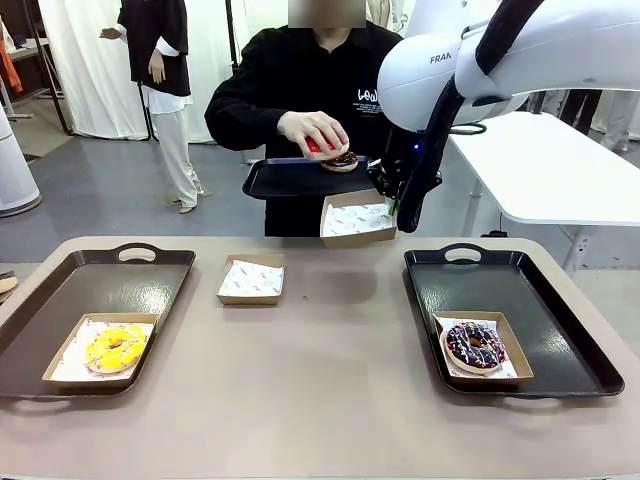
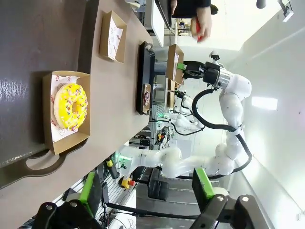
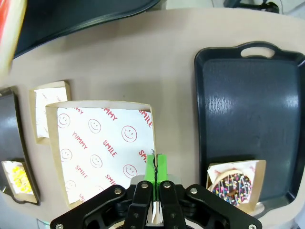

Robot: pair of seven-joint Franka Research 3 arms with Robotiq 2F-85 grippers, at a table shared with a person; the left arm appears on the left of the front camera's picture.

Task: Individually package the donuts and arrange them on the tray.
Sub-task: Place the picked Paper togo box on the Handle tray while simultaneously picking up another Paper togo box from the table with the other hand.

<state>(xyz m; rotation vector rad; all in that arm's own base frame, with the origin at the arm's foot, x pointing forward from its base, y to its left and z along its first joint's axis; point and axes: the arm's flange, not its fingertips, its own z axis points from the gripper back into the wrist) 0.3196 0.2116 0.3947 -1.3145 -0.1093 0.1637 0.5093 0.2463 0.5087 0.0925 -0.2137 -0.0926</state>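
While the right claw [image 1: 392, 206] grips an empty box [image 1: 357, 221], the red donut [image 1: 314, 147] is just up-left.

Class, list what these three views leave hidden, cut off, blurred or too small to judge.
Red donut, front view: the person's hand covers most of it.
Sprinkled donut, left wrist view: too small and edge-on to read its icing.
Red shape, right wrist view: blurred, cut off by the top-left corner; unidentifiable.
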